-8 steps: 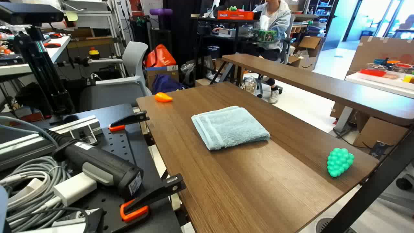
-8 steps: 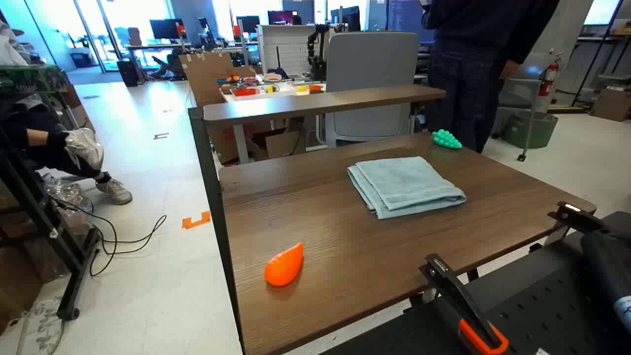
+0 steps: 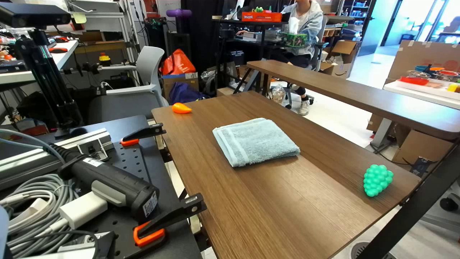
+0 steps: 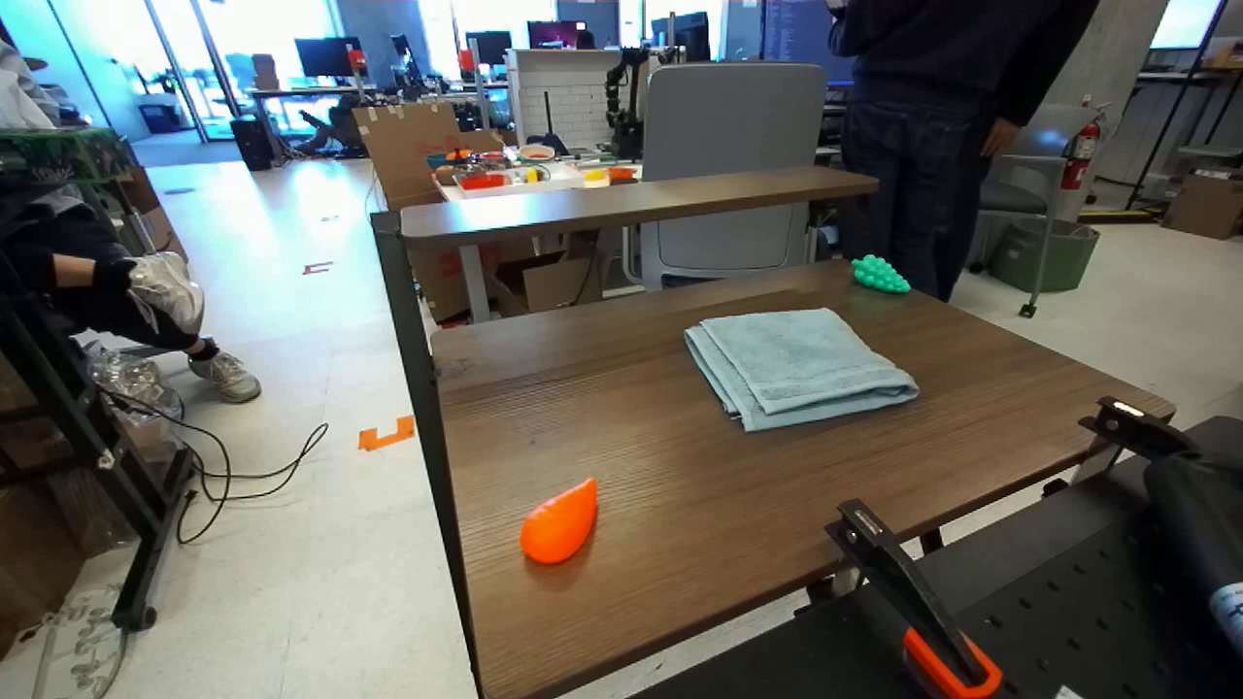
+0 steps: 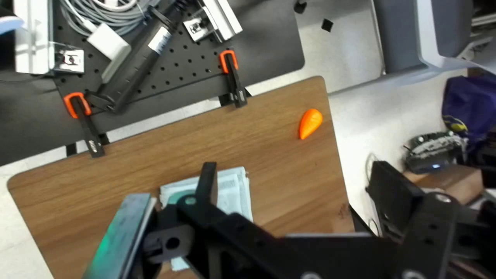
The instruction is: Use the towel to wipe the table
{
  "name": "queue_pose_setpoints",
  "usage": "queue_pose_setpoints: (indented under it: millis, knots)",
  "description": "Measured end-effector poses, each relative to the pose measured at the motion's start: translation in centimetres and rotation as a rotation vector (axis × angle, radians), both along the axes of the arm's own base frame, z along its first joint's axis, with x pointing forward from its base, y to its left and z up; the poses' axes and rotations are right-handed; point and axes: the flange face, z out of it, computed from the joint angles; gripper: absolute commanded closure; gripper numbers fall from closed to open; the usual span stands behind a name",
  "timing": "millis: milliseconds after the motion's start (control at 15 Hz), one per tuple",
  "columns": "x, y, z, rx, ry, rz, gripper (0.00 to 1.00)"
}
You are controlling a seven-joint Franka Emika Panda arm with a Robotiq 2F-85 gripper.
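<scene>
A folded light-blue towel lies flat on the brown wooden table in both exterior views, the towel [image 3: 256,142] near the table's middle and the table [image 3: 230,201] under it. They also show in the other angle, towel [image 4: 801,364] and table [image 4: 680,495]. In the wrist view my gripper [image 5: 293,166] is open, its fingers wide apart with nothing between them. It is above the table, and its left finger [image 5: 207,182] covers part of the towel [image 5: 232,192]. The gripper is out of view in both exterior views.
An orange teardrop-shaped toy [image 4: 560,524] lies near one table end, and a green bumpy toy [image 3: 377,180] near the opposite end. Black clamps with orange handles [image 5: 234,81] grip the table edge beside a black perforated bench [image 5: 174,73]. A raised wooden shelf [image 3: 341,90] runs along the far side.
</scene>
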Motion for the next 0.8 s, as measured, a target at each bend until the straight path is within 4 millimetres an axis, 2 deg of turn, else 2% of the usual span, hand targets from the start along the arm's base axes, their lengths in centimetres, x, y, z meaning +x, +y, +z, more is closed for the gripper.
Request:
queue_pose_setpoints:
  millis: [200, 533, 600, 667, 800]
  knots:
    - [3.5, 0.7, -1.3, 0.003, -0.050, -0.040, 0.00]
    - [11.1, 2.4, -6.4, -0.013, 0.071, -0.062, 0.00]
    - [12.1, 2.6, -7.2, -0.015, 0.089, -0.060, 0.00]
    - [12.3, 2.6, -7.9, -0.016, 0.098, -0.059, 0.00]
    - [12.0, 2.5, -7.6, -0.015, 0.094, -0.061, 0.00]
